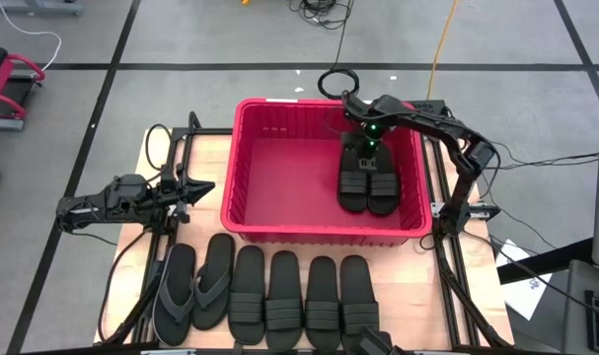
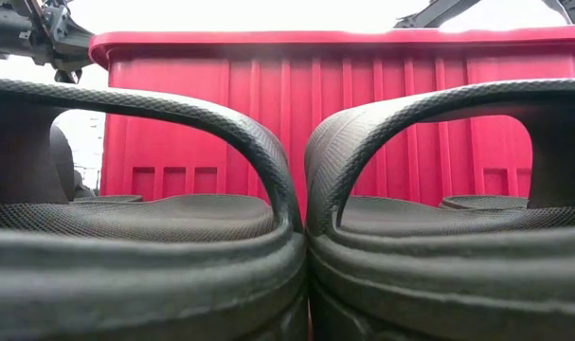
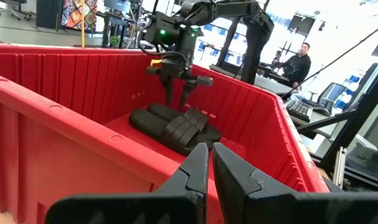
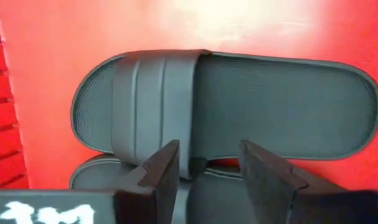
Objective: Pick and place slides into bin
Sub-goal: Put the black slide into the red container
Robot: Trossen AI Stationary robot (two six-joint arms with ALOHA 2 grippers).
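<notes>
Two slides [image 1: 368,182] in bin [image 1: 279,227], open right hand [image 1: 368,146] above.

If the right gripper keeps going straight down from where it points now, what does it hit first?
Most likely the black slides lying in the red bin. The right gripper hangs open just above them, one finger over a strap's edge, the other towards the heel; how much gap remains is unclear.

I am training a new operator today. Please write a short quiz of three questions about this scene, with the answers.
1. How many slides lie in the bin?
2. True or false: the right gripper is open above those slides.
3. Which rests beside the bin, outside it: (a) left gripper, (b) right gripper?

Key: 1. Two. 2. True. 3. (a)
</notes>
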